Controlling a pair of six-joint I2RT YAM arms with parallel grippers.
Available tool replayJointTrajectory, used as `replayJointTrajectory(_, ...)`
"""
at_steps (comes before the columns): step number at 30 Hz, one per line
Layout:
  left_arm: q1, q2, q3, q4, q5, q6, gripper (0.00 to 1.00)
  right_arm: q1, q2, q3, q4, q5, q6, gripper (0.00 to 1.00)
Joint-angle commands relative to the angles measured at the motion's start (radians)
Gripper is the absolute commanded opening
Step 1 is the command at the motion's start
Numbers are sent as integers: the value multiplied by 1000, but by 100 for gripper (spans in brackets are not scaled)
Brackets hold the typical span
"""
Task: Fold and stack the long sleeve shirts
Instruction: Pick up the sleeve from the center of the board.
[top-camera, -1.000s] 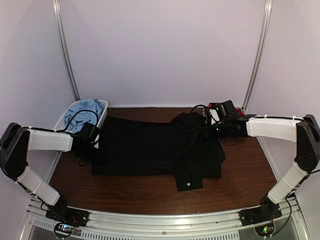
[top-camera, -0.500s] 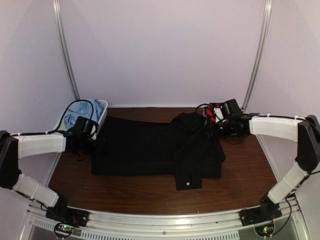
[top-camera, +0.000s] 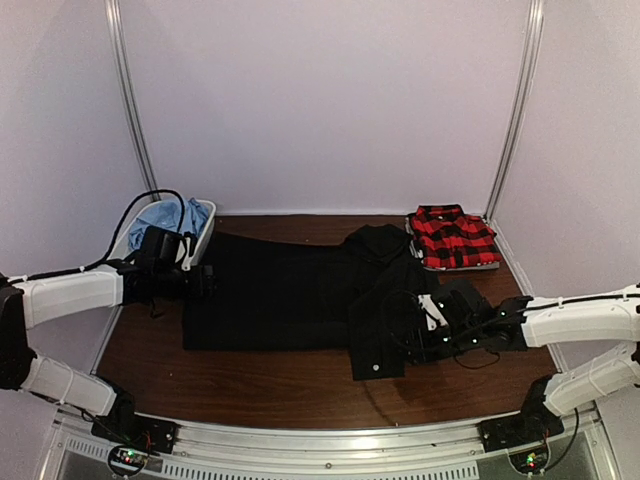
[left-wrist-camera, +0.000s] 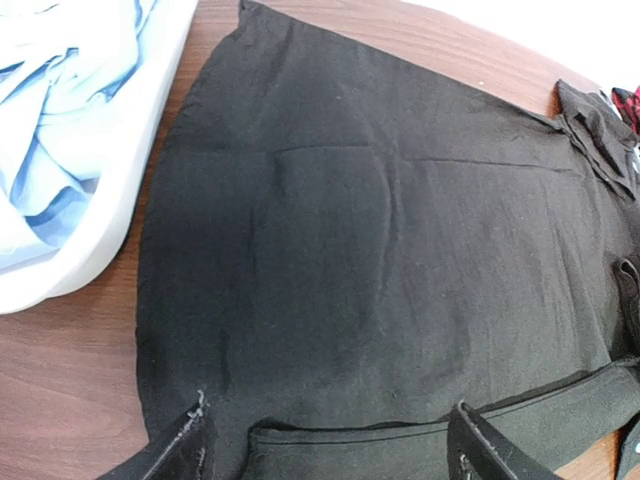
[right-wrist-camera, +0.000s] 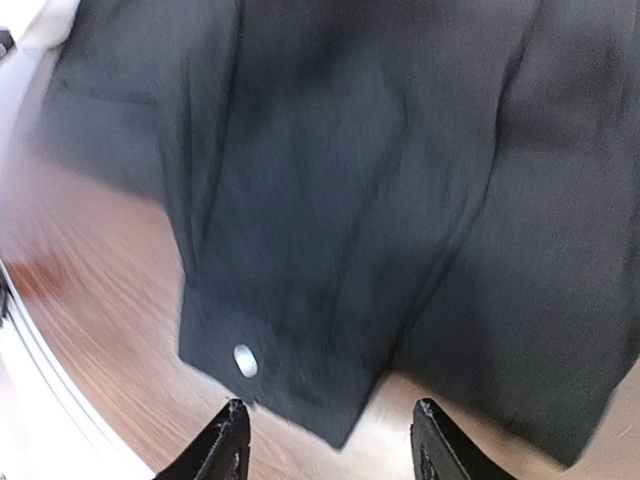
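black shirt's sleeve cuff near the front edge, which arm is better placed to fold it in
Right. The right gripper hangs open just above the cuff; the left gripper is open at the black shirt's opposite end, by the bin.

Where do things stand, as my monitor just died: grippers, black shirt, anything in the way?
Left gripper open over black shirt, left edge. Right gripper open above its sleeve cuff. Shirt flat on table, unheld. Nothing blocking.

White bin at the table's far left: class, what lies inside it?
A crumpled light blue shirt fills the white bin. Anything beneath that cloth, and the bin's floor, is covered.
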Motion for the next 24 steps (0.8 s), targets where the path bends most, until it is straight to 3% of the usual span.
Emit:
replayJointTrajectory(1, -3, -18, 20, 37, 44, 17, 81, 58, 6, -88, 139, 26, 144, 55)
replayJointTrajectory(15, -3, -31, 0, 34, 59, 24, 84, 81, 177, -145, 331, 5, 194, 47)
replayJointTrajectory(19, -3, -42, -1, 34, 62, 24, 87, 81, 196, -140, 335, 9, 189, 28)
replayJointTrajectory(24, -3, -60, 3, 48, 97, 28, 94, 81, 101, -108, 249, 60, 176, 5)
